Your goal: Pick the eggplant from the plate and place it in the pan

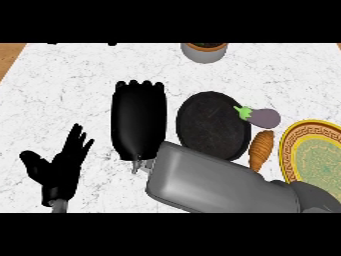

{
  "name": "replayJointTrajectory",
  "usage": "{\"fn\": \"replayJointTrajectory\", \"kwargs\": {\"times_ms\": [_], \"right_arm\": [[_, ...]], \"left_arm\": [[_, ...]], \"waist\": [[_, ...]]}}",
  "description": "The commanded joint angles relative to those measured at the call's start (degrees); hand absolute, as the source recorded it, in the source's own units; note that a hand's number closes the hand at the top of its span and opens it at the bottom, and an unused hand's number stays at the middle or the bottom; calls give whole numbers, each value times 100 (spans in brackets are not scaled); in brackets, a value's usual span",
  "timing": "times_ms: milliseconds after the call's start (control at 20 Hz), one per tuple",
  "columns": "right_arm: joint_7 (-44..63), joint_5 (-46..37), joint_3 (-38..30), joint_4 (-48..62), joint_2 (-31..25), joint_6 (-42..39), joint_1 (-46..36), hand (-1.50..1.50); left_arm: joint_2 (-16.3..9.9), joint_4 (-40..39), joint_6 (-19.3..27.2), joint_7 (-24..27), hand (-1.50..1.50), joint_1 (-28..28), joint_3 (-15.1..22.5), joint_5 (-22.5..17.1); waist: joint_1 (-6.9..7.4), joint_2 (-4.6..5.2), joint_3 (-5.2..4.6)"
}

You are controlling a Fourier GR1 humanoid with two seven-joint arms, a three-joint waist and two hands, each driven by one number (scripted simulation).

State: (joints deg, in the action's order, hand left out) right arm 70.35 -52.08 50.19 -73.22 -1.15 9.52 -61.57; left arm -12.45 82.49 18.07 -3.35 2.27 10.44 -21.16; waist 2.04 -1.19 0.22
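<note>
Eggplant (264,117) lies across the right rim of the dark round pan (213,125), its green stem over the pan and its purple body hanging out toward the yellow patterned plate (324,160); so it is off the plate already, and I judge the task to be almost done, though the eggplant is not fully inside the pan. The right hand (137,122) rests just left of the pan, fingers bent down out of sight under it, only the knuckles showing at its far edge, and holding nothing, as if it has let go and only needs to clear the pan. The left hand (58,162) stands far left of the pan, fingers spread and up, resting. An orange ridged thing (261,149), maybe a pastry, lies between the pan and the plate, so a nudge to the eggplant could roll it onto that. The worktop (69,80) is white marble with grey veins. Behind the pan stands a grey pot (204,51), and wooden floor shows at the far corners.
</note>
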Motion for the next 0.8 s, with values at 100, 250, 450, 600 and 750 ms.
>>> {"fn": "replayJointTrajectory", "kwargs": {"times_ms": [100,250,450,600,750], "right_arm": [[1482,-442,-156,-89,109,694,308,150],[1449,-743,-271,-55,109,590,392,150],[772,-1295,-794,585,34,773,811,150],[361,-1499,-1173,869,78,1014,930,150],[-272,-1527,-1539,1234,-241,1474,1323,150]], "left_arm": [[-12,-63,-61,-30,0,167,-16,-30],[53,-266,9,-146,0,-117,-57,-17],[40,36,167,-251,0,35,-116,-11],[53,197,77,-145,0,348,24,65],[-32,-114,-100,-64,0,89,-199,-30]], "waist": [[-58,90,-26],[-188,103,-27],[-225,118,-19],[-165,124,-20],[-202,150,-21]]}}
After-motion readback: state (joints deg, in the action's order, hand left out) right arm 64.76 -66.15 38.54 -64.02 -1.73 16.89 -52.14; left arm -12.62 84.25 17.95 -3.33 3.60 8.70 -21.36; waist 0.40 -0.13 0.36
